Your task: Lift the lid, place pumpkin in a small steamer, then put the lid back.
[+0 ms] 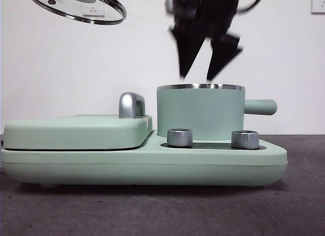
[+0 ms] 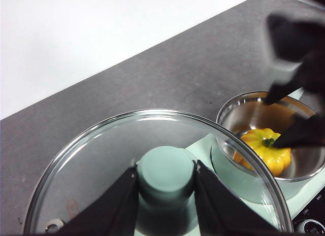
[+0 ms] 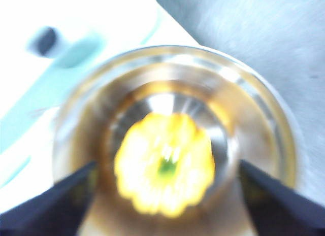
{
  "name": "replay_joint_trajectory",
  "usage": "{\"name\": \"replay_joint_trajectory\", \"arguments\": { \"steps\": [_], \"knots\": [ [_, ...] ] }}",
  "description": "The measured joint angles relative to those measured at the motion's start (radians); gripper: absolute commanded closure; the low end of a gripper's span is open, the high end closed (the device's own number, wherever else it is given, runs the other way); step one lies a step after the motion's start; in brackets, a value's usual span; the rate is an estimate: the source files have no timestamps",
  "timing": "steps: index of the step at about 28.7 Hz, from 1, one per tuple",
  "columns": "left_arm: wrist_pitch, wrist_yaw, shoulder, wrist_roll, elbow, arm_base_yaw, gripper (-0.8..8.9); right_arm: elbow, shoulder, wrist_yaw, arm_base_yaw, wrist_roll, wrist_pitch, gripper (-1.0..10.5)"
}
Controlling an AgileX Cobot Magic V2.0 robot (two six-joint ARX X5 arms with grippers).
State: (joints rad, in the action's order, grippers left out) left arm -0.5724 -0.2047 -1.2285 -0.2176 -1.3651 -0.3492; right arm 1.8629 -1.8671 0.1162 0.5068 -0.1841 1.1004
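While the left gripper point(image 2: 166, 195) clamps the mint-green knob point(image 2: 166, 175) of the lid point(image 2: 101, 160) between its two black jaws, the lid hangs in the air, tilted, well above the flat cover and off to the side of the small steamer point(image 1: 200, 114). From the front it shows only as a glass disc with a chrome rim at the top corner, well apart from the pot. Directly over the steamer's open mouth hovers the right gripper point(image 1: 200, 72), its jaws spread apart and holding nothing, the tips just above the chrome rim without touching it. Below that gripper, the pumpkin point(image 3: 163, 165) lies on the bottom of the steamer's shiny metal inside, stem up, roughly midway between the two open jaws; the right wrist picture is blurred, so finer detail cannot be told. Seen from the left wrist, the pumpkin point(image 2: 264, 149) sits inside the pot just beyond the lid's rim, with the right gripper dark above it. Further down stands the pale green cooker base point(image 1: 142, 162) on the dark grey surface point(image 1: 162, 210), carrying the steamer, two chrome dials point(image 1: 180, 137) in front of it, and the flat cover point(image 1: 76, 132) with its chrome handle point(image 1: 131, 105) beside it.
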Motion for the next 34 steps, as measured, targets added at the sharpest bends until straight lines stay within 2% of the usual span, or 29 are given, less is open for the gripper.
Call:
{"name": "replay_joint_trajectory", "arguments": {
  "steps": [2, 12, 20, 27, 34],
  "knots": [
    [-0.003, -0.002, 0.000, 0.000, 0.000, 0.000, 7.98, 0.002, 0.099, 0.022, 0.000, 0.006, 0.035, 6.0],
    [-0.008, -0.066, 0.000, 0.000, 0.000, -0.001, 7.98, -0.027, 0.430, 0.014, 0.001, 0.036, 0.067, 6.0],
    [0.032, -0.082, 0.000, 0.000, 0.000, -0.040, 7.99, -0.267, 0.674, -0.039, 0.001, 0.071, 0.046, 6.0],
    [0.105, -0.082, -0.047, 0.000, 0.000, -0.101, 7.98, -0.517, 0.921, -0.047, 0.001, 0.122, -0.016, 6.0],
    [0.205, -0.082, -0.144, 0.000, 0.000, -0.175, 7.99, -0.648, 1.118, -0.092, 0.001, 0.178, -0.016, 6.0]
  ]
}}
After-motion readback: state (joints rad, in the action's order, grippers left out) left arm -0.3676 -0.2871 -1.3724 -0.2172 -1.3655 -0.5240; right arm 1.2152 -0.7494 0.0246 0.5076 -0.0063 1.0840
